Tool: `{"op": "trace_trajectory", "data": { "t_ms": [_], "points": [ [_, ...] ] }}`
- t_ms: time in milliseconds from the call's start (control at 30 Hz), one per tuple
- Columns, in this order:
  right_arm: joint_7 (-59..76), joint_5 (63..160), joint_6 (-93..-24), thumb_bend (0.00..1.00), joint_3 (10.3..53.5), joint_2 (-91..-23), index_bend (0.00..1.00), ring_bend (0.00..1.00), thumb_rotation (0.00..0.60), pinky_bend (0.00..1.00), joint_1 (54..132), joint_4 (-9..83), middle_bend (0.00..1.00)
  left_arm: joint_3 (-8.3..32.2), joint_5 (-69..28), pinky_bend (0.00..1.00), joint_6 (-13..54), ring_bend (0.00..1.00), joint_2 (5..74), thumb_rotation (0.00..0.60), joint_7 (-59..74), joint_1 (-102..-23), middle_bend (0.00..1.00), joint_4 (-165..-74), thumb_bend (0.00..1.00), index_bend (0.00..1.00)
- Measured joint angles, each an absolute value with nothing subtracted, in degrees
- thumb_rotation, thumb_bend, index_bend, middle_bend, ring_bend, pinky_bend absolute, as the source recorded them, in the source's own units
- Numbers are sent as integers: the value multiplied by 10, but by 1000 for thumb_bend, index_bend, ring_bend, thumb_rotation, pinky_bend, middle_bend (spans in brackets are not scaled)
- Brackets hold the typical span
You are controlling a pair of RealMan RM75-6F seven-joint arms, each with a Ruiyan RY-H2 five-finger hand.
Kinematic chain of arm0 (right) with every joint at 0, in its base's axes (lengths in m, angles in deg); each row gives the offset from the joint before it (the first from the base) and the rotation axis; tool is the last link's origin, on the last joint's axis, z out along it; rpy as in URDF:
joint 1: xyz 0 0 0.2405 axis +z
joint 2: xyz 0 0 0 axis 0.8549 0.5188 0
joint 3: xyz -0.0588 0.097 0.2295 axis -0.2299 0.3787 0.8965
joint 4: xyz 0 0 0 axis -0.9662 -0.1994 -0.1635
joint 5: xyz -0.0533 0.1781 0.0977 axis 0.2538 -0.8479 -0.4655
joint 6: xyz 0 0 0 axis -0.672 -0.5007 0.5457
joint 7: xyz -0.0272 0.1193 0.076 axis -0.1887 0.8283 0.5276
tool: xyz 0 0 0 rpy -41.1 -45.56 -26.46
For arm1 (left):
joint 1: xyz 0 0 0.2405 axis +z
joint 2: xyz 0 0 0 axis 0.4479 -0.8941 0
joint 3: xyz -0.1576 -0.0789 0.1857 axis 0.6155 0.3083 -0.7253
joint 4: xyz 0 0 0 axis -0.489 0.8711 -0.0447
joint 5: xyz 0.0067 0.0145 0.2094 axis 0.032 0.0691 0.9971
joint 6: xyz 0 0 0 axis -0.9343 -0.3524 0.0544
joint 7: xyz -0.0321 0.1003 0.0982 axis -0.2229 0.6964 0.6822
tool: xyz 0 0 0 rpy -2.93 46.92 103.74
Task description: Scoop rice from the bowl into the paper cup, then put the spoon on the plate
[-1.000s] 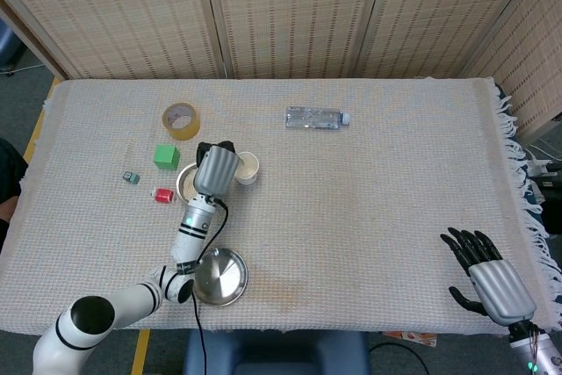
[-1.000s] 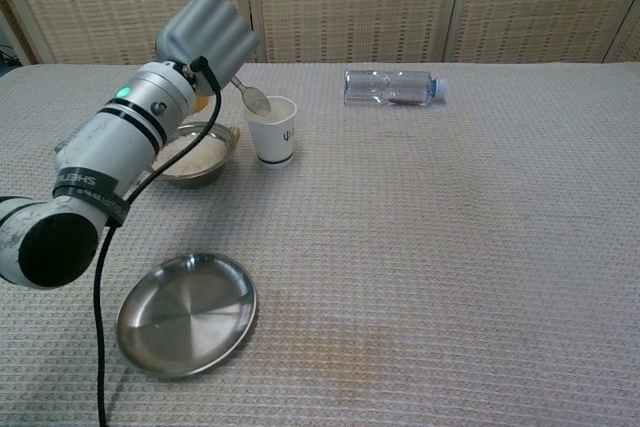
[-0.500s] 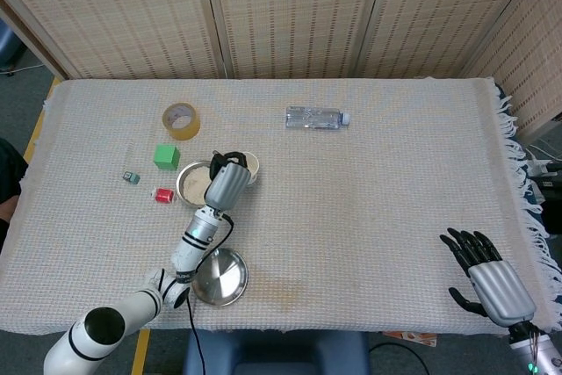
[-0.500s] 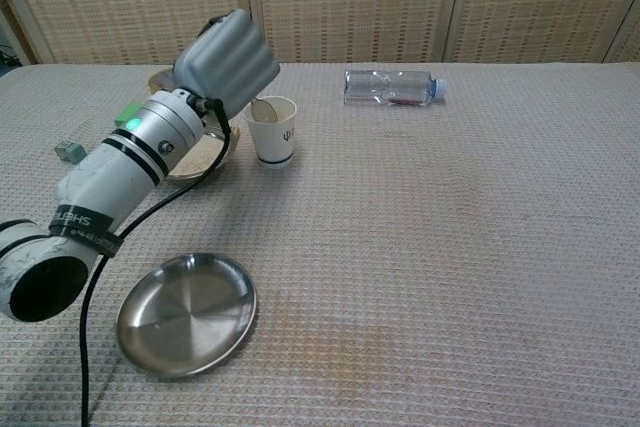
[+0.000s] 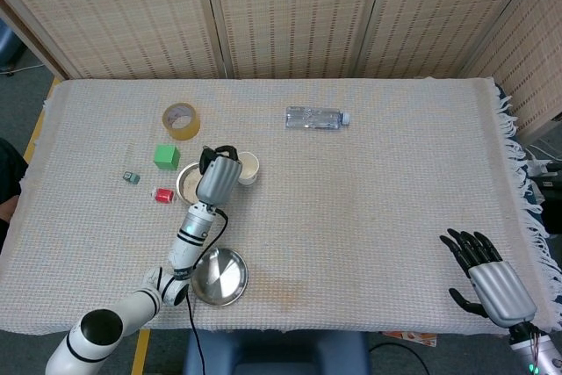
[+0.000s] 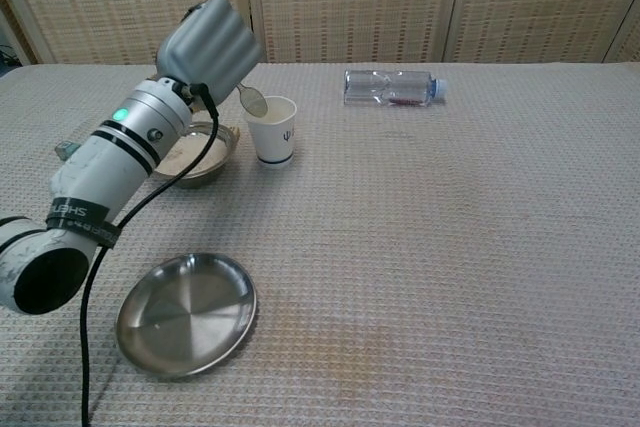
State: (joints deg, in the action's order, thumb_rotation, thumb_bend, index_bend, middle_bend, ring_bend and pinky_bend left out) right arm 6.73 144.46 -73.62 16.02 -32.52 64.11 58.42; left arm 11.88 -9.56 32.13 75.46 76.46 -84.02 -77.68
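Left robot hand (image 6: 208,44) grips the spoon (image 6: 251,99) above the paper cup (image 6: 273,130). Right robot hand (image 5: 490,280) lies open, fingers spread, holding nothing

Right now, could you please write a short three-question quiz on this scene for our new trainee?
1. True or false: the left hand holds the spoon above the paper cup.
2. What lies on its side at the far part of the table? A) water bottle B) green block C) tape roll
3. Fill in: the steel plate holds ____.

Key: 1 true; 2 A; 3 nothing.
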Motion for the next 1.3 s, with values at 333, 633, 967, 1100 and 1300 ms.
{"op": "trace_trajectory", "data": {
  "t_ms": [333, 633, 967, 1100, 1300],
  "points": [
    [60, 1440, -729, 213, 159, -324, 0, 0, 600, 0, 642, 588, 0, 162, -104, 1000, 349, 1000, 661, 600, 717, -815, 1000, -976, 403, 757],
    [56, 1446, -733, 212, 155, -321, 0, 0, 600, 0, 638, 594, 0, 183, -194, 1000, 314, 1000, 528, 600, 661, -742, 1000, -1288, 404, 757],
    [52, 1463, -735, 212, 147, -321, 0, 0, 600, 0, 637, 599, 0, 69, -250, 1000, 261, 1000, 392, 600, 594, -635, 1000, -1510, 403, 757],
    [51, 1471, -742, 213, 144, -320, 0, 0, 600, 0, 634, 600, 0, 25, -251, 1000, 244, 1000, 386, 600, 582, -615, 1000, -1527, 403, 757],
    [53, 1476, -742, 213, 141, -319, 0, 0, 600, 0, 634, 599, 0, -2, -220, 1000, 247, 1000, 408, 600, 573, -598, 1000, -1529, 404, 757]
  ]
}}
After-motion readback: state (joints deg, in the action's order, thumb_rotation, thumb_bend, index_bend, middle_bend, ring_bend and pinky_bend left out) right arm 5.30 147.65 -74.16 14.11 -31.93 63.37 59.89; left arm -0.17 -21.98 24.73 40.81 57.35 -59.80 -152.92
